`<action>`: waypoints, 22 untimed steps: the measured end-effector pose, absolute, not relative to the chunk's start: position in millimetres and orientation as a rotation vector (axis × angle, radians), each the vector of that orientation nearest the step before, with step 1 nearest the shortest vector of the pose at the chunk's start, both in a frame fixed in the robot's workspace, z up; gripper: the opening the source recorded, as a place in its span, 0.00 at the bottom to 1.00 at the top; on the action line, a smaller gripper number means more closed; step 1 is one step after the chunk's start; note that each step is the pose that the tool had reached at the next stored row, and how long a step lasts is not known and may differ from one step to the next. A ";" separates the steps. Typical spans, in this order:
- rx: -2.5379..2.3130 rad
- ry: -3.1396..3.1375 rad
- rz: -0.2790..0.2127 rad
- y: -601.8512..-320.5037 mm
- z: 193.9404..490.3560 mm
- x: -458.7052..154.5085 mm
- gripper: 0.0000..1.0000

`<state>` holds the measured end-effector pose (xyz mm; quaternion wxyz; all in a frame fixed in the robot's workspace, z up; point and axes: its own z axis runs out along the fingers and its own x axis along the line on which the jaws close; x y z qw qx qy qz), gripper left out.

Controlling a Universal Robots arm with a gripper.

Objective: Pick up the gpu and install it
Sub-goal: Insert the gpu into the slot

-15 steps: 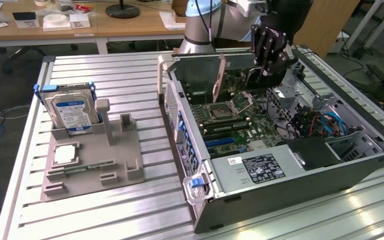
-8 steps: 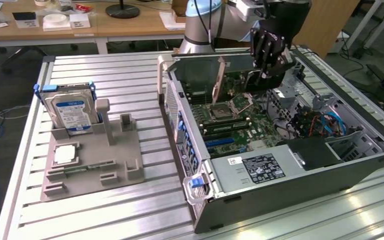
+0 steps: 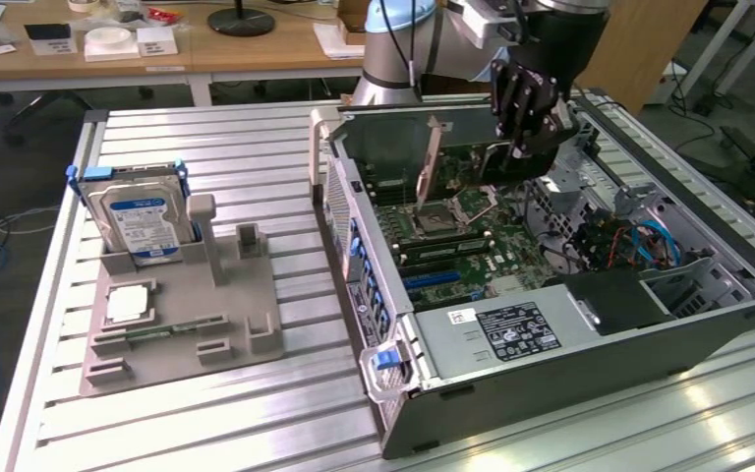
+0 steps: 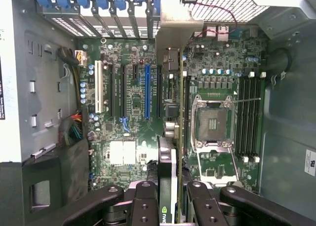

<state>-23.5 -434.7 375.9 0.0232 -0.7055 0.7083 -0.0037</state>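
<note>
Hand (image 4: 170, 199) fingers, nearest the wrist lens at lower centre, are partly closed and clamp the gpu (image 4: 167, 159) on edge. This orientation probably presents its connector to the motherboard (image 4: 123, 102) slots and its bracket to the rear openings.

Exterior view: the hand stands inside the open case (image 3: 588, 344), upper centre, on a ribbed metal tabletop (image 3: 220, 433). Wooden desks (image 3: 220, 49) stand behind.

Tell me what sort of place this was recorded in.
Most likely a robotics lab or workshop: an arm holds a gpu inside an open PC case on a slatted metal table, a grey fixture holds a hard drive, and cluttered wooden desks stand behind.
</note>
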 end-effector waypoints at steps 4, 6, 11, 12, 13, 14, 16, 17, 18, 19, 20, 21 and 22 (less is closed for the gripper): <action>-2.184 2.193 -0.011 -434.7 373.2 -23.5 0.27; -2.184 2.193 -0.011 -434.7 371.8 -23.5 0.27; -2.184 2.193 -0.011 -434.7 368.5 -23.5 0.27; -2.184 2.193 -0.011 -434.7 367.8 -23.5 0.27; -2.184 2.193 -0.011 -434.7 367.1 -23.5 0.27; -2.184 2.193 -0.011 -434.7 366.5 -23.5 0.27; -2.184 2.193 -0.011 -434.7 365.1 -23.5 0.27; -2.184 2.193 -0.011 -434.7 364.4 -23.5 0.27; -2.184 2.193 -0.011 -434.7 363.8 -23.5 0.27; -2.184 2.193 -0.011 -434.7 363.1 -23.5 0.27; -2.184 2.193 -0.011 -434.7 362.5 -23.5 0.27; -2.184 2.193 -0.011 -434.7 361.8 -23.5 0.27; -2.184 2.193 -0.011 -434.7 361.2 -23.5 0.27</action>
